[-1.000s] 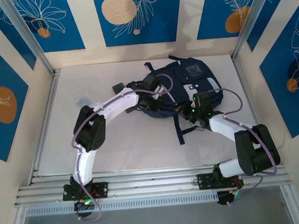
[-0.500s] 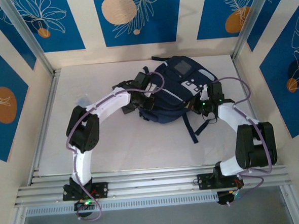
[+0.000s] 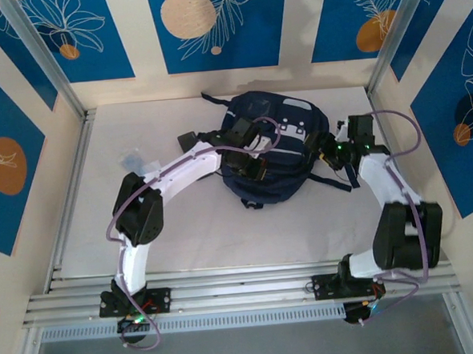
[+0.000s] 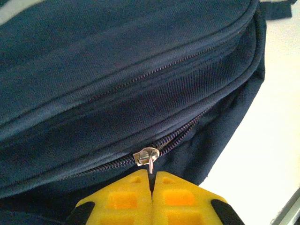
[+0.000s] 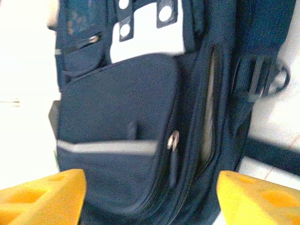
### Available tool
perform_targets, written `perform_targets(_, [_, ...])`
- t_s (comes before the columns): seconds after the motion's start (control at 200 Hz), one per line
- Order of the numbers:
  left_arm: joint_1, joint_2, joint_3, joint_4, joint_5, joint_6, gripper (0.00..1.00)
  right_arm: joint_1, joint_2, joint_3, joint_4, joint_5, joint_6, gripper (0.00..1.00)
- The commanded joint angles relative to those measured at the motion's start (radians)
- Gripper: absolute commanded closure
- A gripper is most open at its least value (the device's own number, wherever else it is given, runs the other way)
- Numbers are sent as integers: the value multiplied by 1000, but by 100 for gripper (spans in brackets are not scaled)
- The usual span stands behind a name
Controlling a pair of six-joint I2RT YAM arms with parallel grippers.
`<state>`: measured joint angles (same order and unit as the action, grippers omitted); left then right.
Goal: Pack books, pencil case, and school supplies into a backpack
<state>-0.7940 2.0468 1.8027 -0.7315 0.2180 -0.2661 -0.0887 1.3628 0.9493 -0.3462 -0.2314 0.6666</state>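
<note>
**Zip pinched on the left, open jaws waiting on the right**

Well left of the backpack (image 3: 266,111) lie the small pale school supplies (image 3: 131,161). A dark oblong, probably the pencil case (image 3: 188,139), sits just beside the bag's left edge. The left gripper (image 4: 151,180) has its fingers pressed together on the zipper pull (image 4: 146,154) of the main seam, seemingly to run the zip. At the backpack's right side the right gripper (image 5: 150,199) stands spread wide and holds nothing, perhaps placed to steady the fabric.
</note>
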Motion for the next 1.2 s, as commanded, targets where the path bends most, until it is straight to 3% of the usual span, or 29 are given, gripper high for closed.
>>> perform_targets(0.0, [-24,29,75,0,20,-30,100,13,-126,-99,-47,-67,127,20])
perform_targets(0.235, [-46,32,94,5,5,-62,100,111,-268,-310,98,-81,398,19])
perform_targets(0.395, [-66,17,79,18,27,-85,100,204,-238,-414,292,40,544,19])
perform_targets(0.5, [-74,-3,43,39,48,-107,100,249,-165,-434,426,118,555,22])
perform_targets(0.55, [-74,-15,19,52,65,-121,100,262,-122,-428,461,141,548,32])
perform_targets(0.71, [-74,-48,-37,50,49,-115,100,267,-53,-410,505,131,511,100])
perform_targets(0.895, [-71,-59,-49,-106,-32,-9,100,236,-125,-376,367,180,381,100])
perform_targets(0.99, [-59,-68,-58,-189,-137,48,100,201,-155,-353,316,150,278,100])
perform_targets(1.195, [45,-85,-94,-217,-311,89,100,162,-155,-257,141,98,40,100])
